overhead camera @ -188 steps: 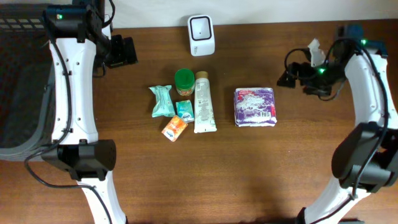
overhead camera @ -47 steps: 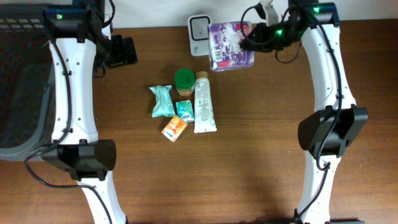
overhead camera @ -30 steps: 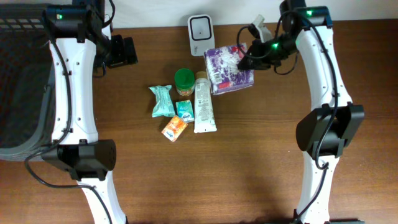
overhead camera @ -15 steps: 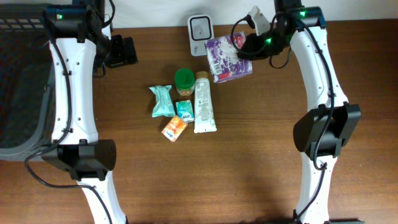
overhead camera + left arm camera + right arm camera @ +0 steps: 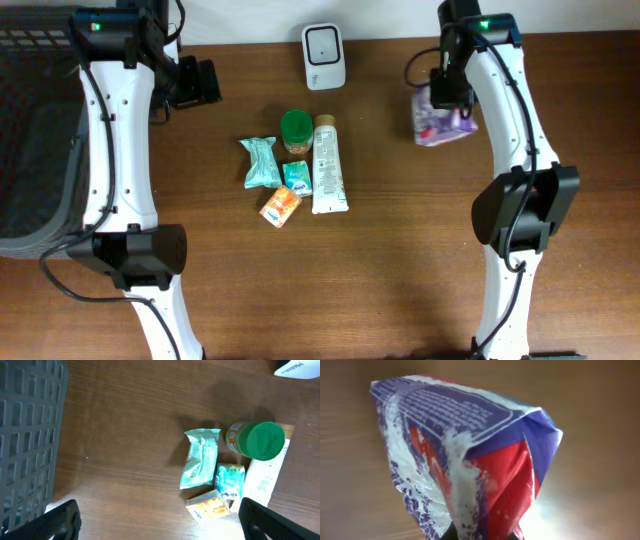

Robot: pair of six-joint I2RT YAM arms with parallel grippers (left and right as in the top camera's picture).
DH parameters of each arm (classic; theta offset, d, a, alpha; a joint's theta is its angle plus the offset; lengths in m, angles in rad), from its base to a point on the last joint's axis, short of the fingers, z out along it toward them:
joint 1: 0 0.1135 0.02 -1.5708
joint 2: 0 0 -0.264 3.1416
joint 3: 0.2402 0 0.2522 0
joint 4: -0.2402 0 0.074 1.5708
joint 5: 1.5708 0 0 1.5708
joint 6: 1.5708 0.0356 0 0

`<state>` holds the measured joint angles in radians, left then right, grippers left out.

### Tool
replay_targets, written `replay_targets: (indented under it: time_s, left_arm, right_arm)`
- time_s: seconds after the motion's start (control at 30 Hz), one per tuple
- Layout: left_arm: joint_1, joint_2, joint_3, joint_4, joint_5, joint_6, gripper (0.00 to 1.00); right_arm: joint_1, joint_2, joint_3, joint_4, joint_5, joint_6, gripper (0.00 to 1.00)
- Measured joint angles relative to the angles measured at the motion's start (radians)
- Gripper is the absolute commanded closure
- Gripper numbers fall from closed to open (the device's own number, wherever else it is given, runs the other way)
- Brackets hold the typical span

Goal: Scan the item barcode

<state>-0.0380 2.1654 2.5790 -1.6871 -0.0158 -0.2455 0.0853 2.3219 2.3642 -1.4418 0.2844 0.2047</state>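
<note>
The right gripper [image 5: 446, 95] is clenched tight on a purple, white and red packet [image 5: 438, 120]. It holds the packet by one end, and in the right wrist view the packet [image 5: 465, 455] fills most of the picture, with white writing on its purple side and the brown table blurry behind it. The packet looks lifted off the table [image 5: 400, 260], toward the back edge on the right side. The white scanner [image 5: 324, 55] stands at the back edge near the middle, well apart from the packet. The left gripper [image 5: 200, 82] is wide open and holds nothing, near the back left corner of the table. In the middle of the table lies a little group of things, close together: a jar [image 5: 296, 128] with a green lid, a long white tube [image 5: 327, 165] just beside it, a green bag [image 5: 261, 162], a small green box [image 5: 297, 178] and a small orange box [image 5: 281, 206]. A dark basket [image 5: 35, 130] sits by the left edge.
</note>
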Motion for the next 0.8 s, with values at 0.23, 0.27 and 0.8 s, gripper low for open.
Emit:
replay_targets:
  time_s: [0.23,0.27,0.8]
  left_arm:
    - [0.000,0.000,0.000,0.000,0.000,0.000,0.01]
    - [0.000,0.000,0.000,0.000,0.000,0.000,0.01]
    - [0.000,0.000,0.000,0.000,0.000,0.000,0.01]
  right_arm:
    - [0.002,-0.014,-0.179,0.010,0.340,0.131,0.87]
    - [0.006,-0.014,-0.257,0.027,0.347,0.136,0.86]
    - [0.198,-0.017,-0.026,0.059,0.006,0.104,0.05]
